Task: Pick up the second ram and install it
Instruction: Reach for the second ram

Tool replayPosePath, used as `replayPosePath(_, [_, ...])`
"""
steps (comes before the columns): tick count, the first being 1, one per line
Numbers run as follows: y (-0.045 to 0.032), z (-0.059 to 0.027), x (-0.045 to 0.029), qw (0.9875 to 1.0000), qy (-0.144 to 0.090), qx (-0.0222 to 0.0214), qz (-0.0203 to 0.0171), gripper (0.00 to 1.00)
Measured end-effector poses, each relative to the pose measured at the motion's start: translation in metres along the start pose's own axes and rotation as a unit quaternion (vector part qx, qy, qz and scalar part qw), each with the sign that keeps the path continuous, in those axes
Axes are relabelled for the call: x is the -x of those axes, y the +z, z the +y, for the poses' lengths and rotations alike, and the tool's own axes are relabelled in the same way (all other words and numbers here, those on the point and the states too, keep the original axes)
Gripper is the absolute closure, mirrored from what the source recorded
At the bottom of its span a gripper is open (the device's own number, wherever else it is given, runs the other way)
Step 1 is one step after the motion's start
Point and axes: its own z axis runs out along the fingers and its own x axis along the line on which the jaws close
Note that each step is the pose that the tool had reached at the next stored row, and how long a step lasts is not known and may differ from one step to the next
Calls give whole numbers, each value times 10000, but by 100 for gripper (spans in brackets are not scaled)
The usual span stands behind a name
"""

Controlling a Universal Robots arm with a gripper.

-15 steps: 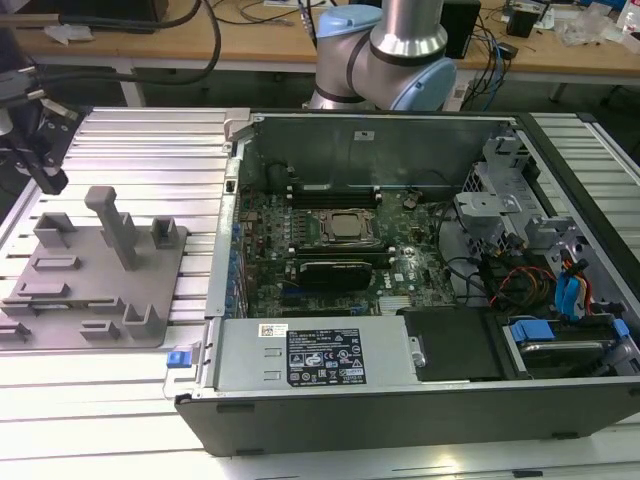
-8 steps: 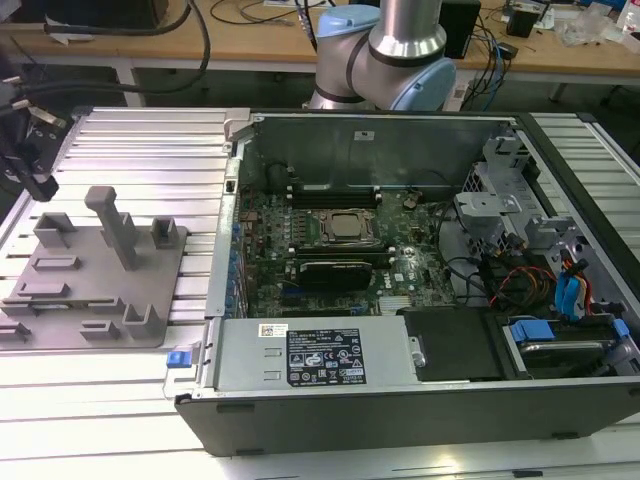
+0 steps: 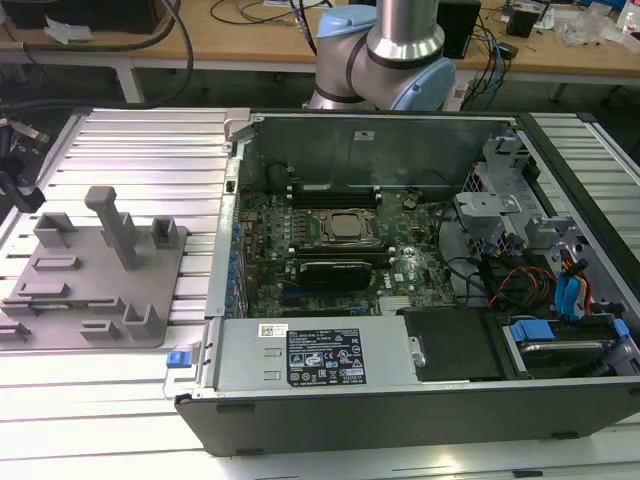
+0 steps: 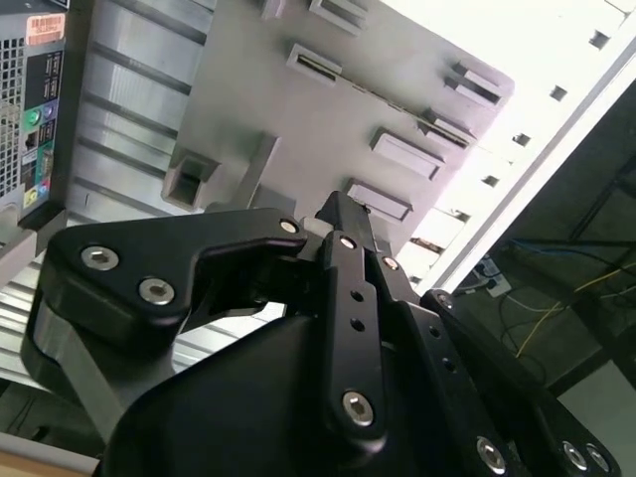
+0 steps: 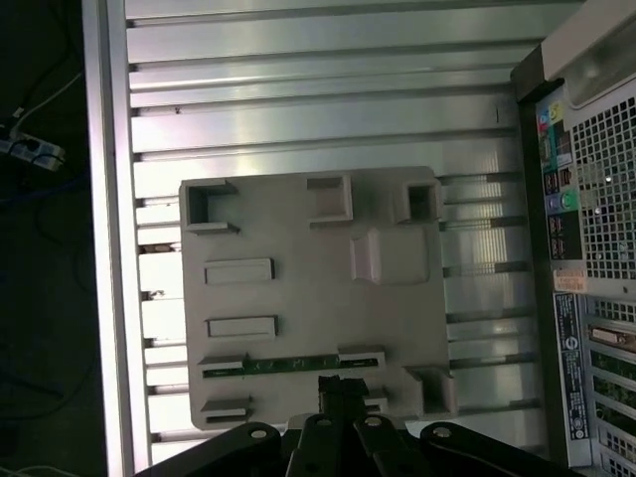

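Hovering over the grey plate (image 5: pixel 298 298) with the gripper (image 5: pixel 338 386) pointed down at it, its two sides pressed together and nothing pinched between them. Sits just beside the ram (image 5: pixel 288 365) in the first wrist view, close to its right end, with no clear touch. Finding that ram on the plate as a thin green strip, cradled at its ends by low grey blocks (image 5: pixel 224 365) along the plate's edge nearest the gripper. Showing in the second wrist view as black linked bars (image 4: pixel 348 328) with bright screws, tip aimed at the same plate.

Turning to the exterior view: plate (image 3: pixel 160 290) lying on a ribbed metal table (image 3: pixel 150 150) at the exterior view's left, with an open computer case (image 3: pixel 400 410) just beside it to the exterior view's right. Lies on its side, lid off, with the green board (image 3: pixel 330 240) bare inside and red and black cables (image 3: pixel 520 280) near the drive bays. Rising behind the case, the arm's blue-and-silver base (image 3: pixel 385 50).
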Motion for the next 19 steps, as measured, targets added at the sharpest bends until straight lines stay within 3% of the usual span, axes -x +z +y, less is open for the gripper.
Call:
replayPosePath(14, [167, -122, -116, 10000, 0, -1, 4, 92])
replayPosePath(19, [276, -171, -162, 10000, 0, -1, 8, 92])
